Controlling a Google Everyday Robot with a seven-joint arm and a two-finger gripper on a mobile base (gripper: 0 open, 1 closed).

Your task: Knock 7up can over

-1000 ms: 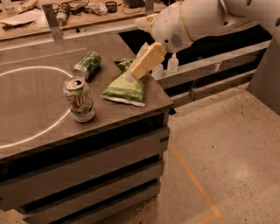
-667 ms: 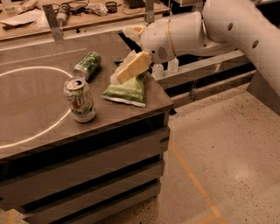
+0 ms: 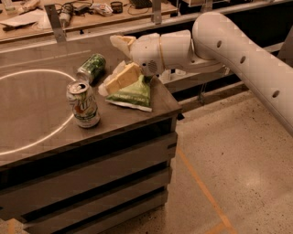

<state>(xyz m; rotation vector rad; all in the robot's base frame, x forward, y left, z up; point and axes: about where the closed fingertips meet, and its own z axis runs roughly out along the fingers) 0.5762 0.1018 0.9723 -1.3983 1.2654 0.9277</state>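
The 7up can [image 3: 83, 104] stands upright on the dark table [image 3: 32, 119], near the front edge, on a white circle line. It is silver-white with green lettering and its top is open. My gripper [image 3: 111, 84] hangs from the white arm [image 3: 238, 50] coming in from the right. It is well above the table, just right of and behind the can, with a small gap between them. It sits above the left end of the light-green snack bag [image 3: 132, 95].
A dark-green can [image 3: 91, 67] lies on its side behind the 7up can. The table's right edge and corner [image 3: 176, 109] are close to the bag. Benches with clutter [image 3: 87, 9] run along the back. Open floor [image 3: 229, 164] lies to the right.
The arm has swung left and lower. The gripper moved from over the bag's right side to its left end, closer to the 7up can. The can has not moved.
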